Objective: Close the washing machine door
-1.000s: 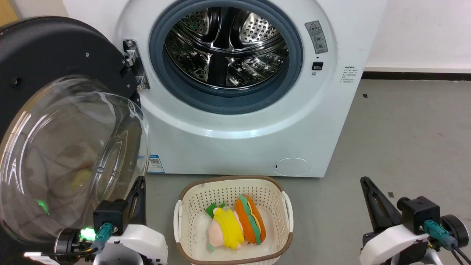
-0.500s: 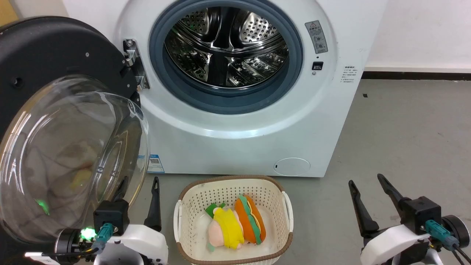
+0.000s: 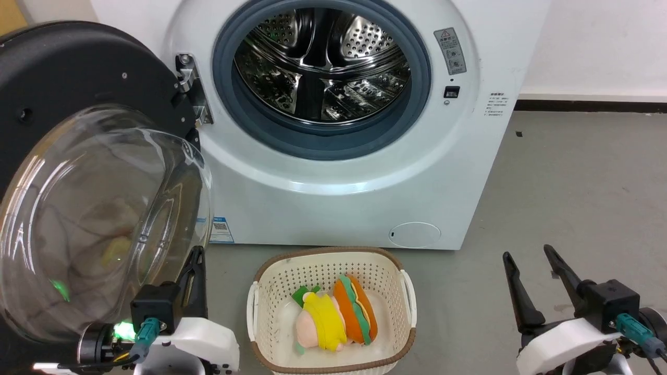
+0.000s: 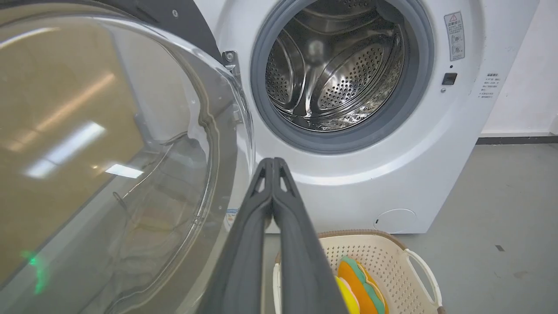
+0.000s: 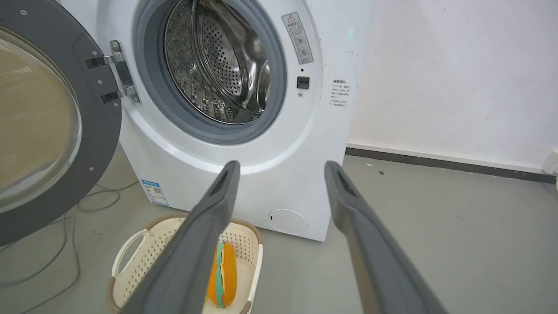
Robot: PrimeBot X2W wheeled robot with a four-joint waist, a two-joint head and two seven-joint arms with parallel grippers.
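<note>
- Large round glossy black washing machine door, bulging clear glass window: swung wide open at far left, hanging on metal hinge.
- Left gripper: fingers pressed together, empty, just beside glass bulge; contact unclear.
- Big white front-loading washing machine: drum opening exposed.
- Right gripper: fingers spread, empty, well apart from machine.
- Judgement: closing not begun; full swing and latch left.

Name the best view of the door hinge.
Right wrist view: door hinge shows whole, both brackets reaching the washing machine door. Head view has it partly behind that door; left wrist view, just its top.
</note>
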